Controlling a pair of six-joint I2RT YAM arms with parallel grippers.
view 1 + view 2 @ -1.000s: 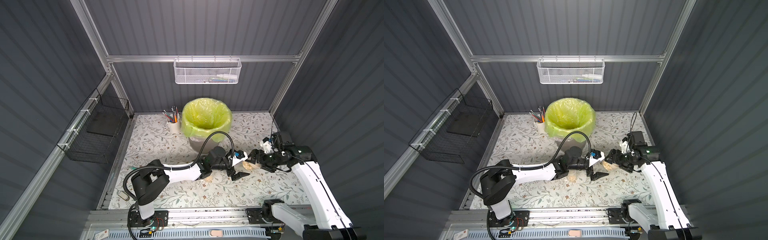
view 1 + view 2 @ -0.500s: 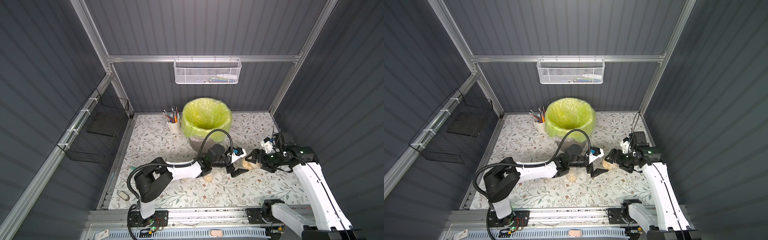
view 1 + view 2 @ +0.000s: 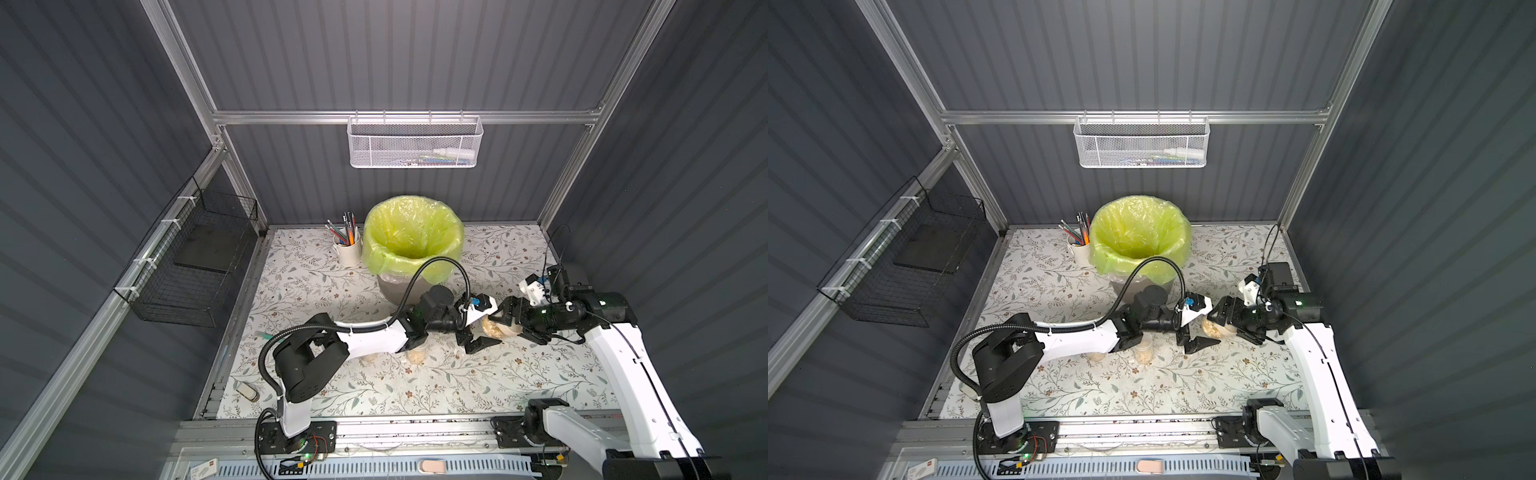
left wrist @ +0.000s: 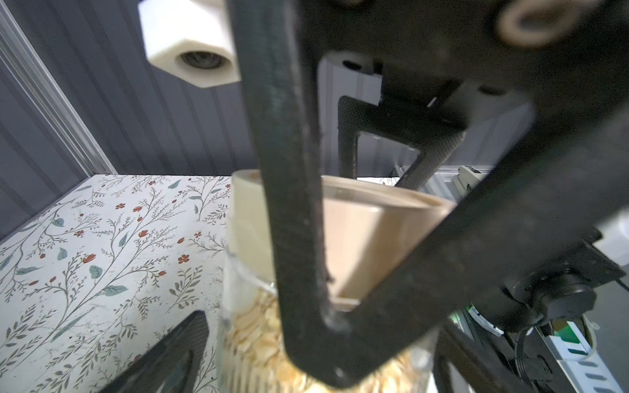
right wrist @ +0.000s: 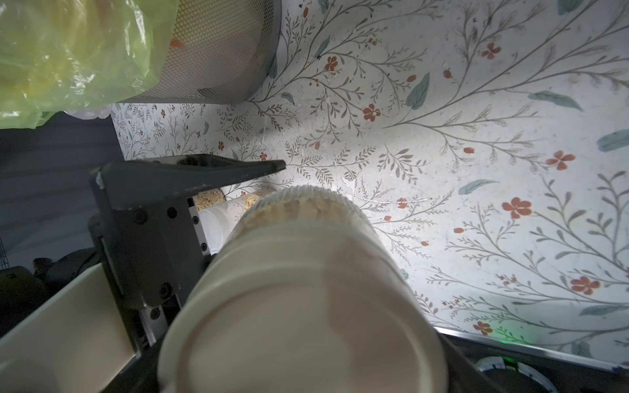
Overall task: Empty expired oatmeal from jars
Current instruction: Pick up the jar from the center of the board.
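Nearby: bin (image 3: 453, 245), pencil mug (image 3: 348, 253); left claw (image 3: 482, 328) beside jar (image 3: 500, 330).

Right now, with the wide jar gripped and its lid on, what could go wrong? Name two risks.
1. The right gripper holds the wide jar in front of the bin, not over it. If the open left gripper pulls the lid off here, oatmeal may spill onto the table.
2. The left arm hangs just above the two narrower jars; a sweep could topple them.
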